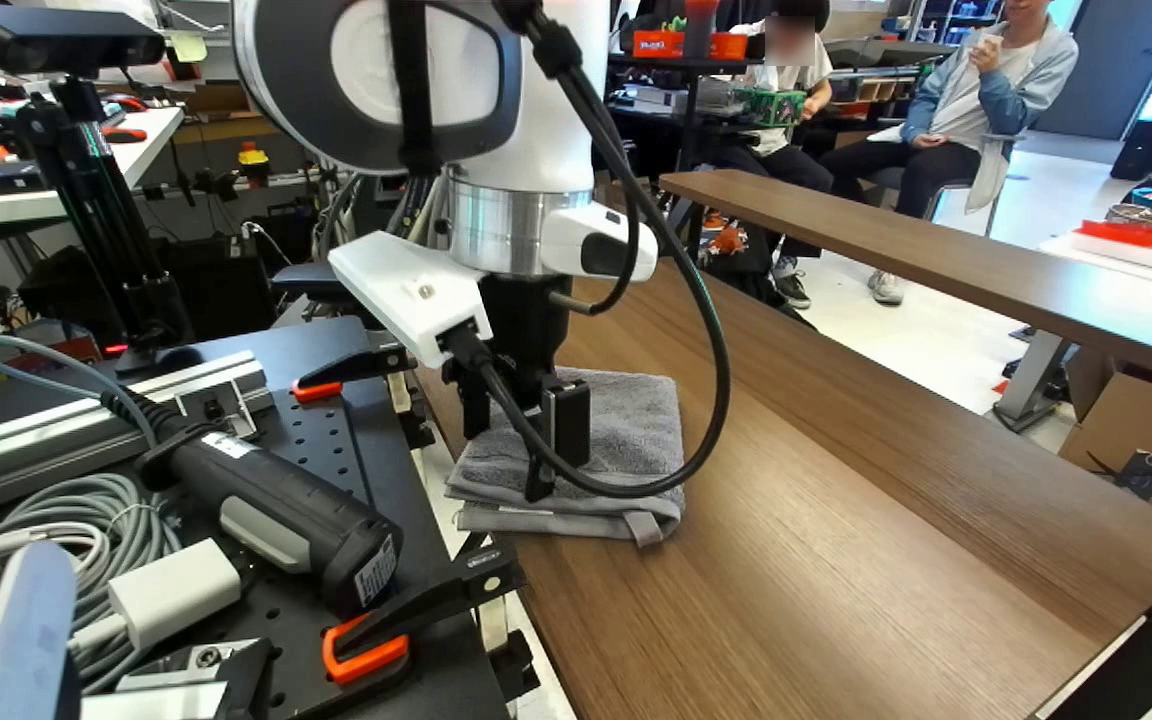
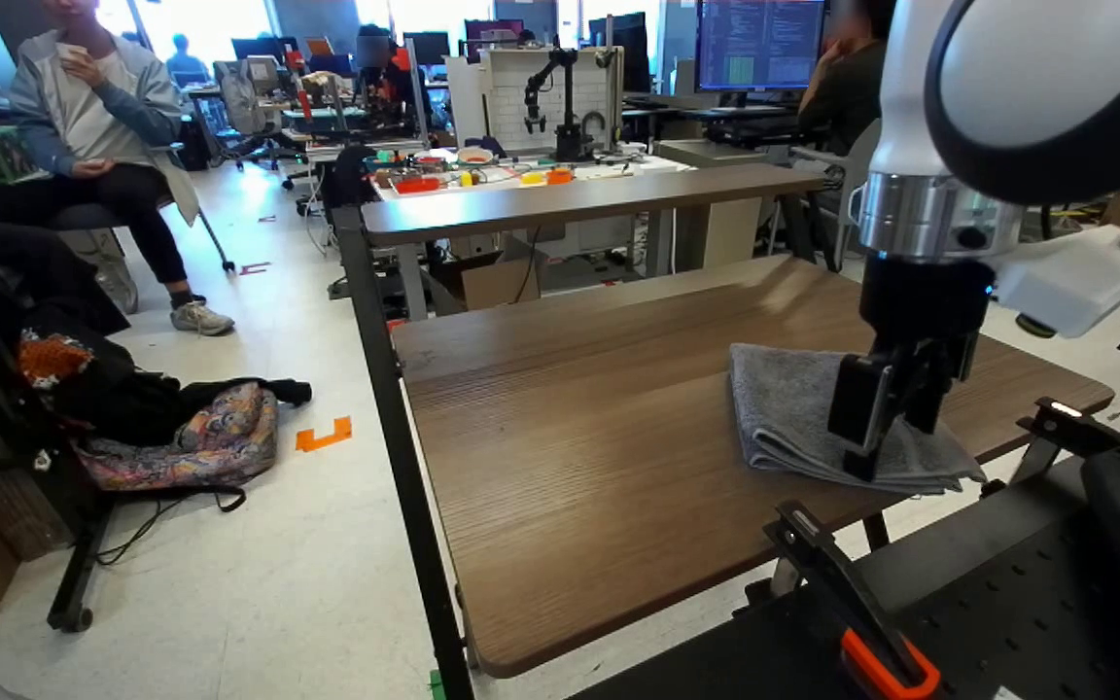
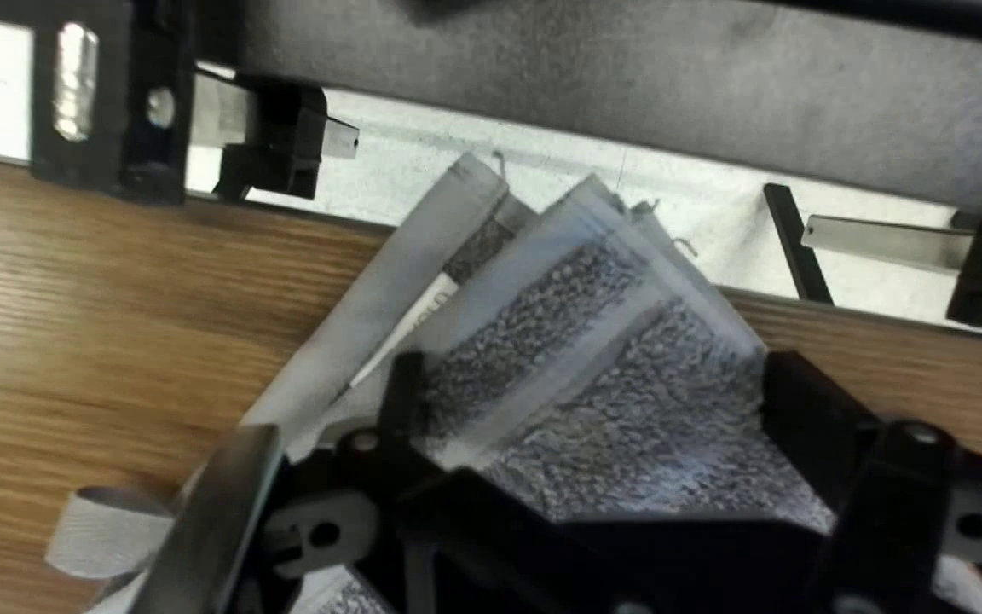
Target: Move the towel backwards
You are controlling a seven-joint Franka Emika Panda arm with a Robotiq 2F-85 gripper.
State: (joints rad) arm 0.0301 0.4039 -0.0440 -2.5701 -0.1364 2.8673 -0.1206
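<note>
In an exterior view the towel (image 1: 631, 425) lies mid-frame on the tabletop (image 1: 836, 560), under the pincer (image 1: 508, 460), most of it reaching to the upper right. In an exterior view most of the towel (image 2: 784, 399), right of centre, spreads to the left of the pincer (image 2: 892, 447). In the wrist view the fingers (image 3: 815, 409) stand apart, gripping nothing, astride a folded corner pointing up the frame, past the tabletop's edge; closing across that corner likely comes next.

That arm (image 1: 563, 110) is white, its pale disc (image 1: 463, 75) ringed in dark grey and crossed by a black strap (image 1: 414, 85). Under a shiny silver collar (image 1: 506, 232), the black gripper (image 2: 892, 444) shows a tiny blue light (image 2: 989, 291). A black cable (image 1: 721, 375) plugs into a white housing (image 1: 401, 282).
</note>
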